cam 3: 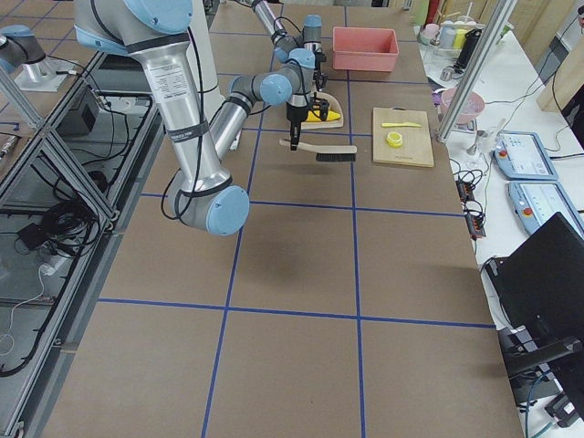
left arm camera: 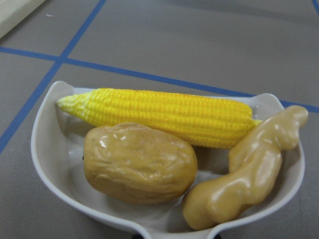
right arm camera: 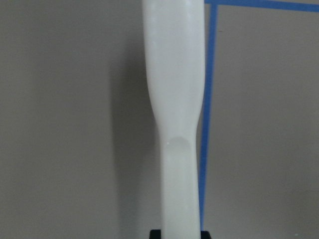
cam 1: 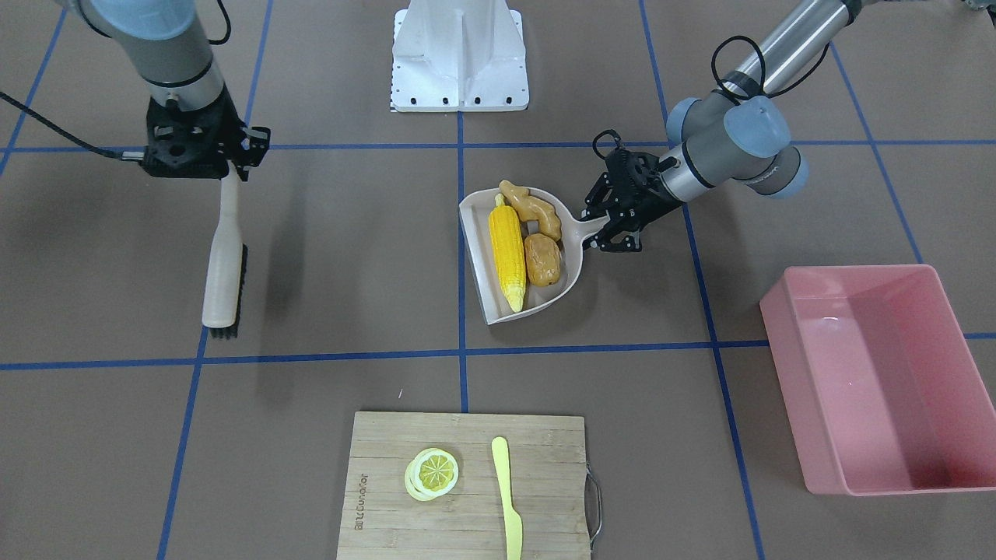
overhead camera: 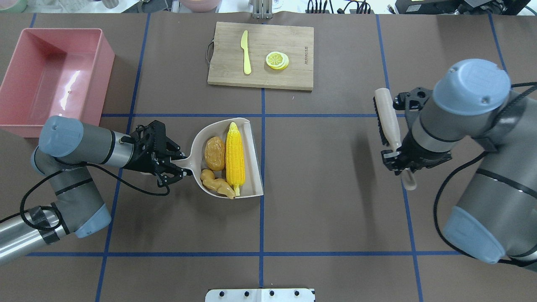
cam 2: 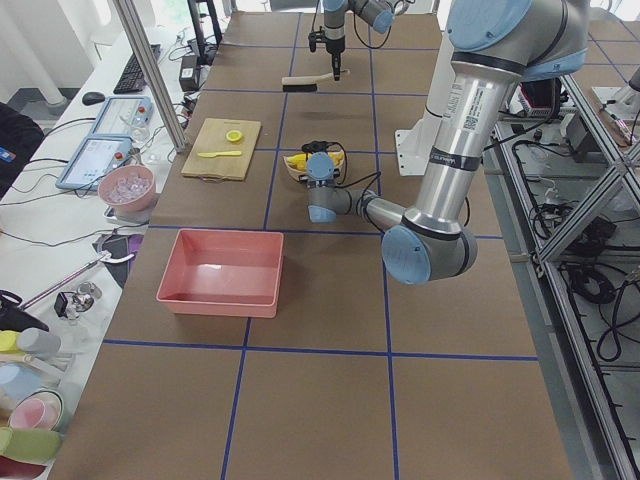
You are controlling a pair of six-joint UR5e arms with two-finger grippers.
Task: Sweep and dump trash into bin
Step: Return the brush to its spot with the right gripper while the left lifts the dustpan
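The yellow corn cob (overhead camera: 235, 158), the brown potato (overhead camera: 214, 153) and the tan ginger root (overhead camera: 216, 183) lie in the beige dustpan (overhead camera: 253, 138) near the table's middle. They also show in the left wrist view: corn (left arm camera: 159, 117), potato (left arm camera: 138, 163), ginger (left arm camera: 249, 174). My left gripper (overhead camera: 178, 164) is closing on the dustpan's handle. The pink bin (overhead camera: 90, 90) stands empty at the far left, apart from the dustpan. My right gripper (overhead camera: 398, 161) is shut on the handle of a beige brush (overhead camera: 387, 115) and holds it above the table on the right.
A wooden cutting board (overhead camera: 293, 79) with a lemon slice (overhead camera: 277, 60) and a yellow knife (overhead camera: 246, 52) lies at the far middle. The robot's white base plate (overhead camera: 260, 295) is at the near edge. Blue tape lines cross the brown table.
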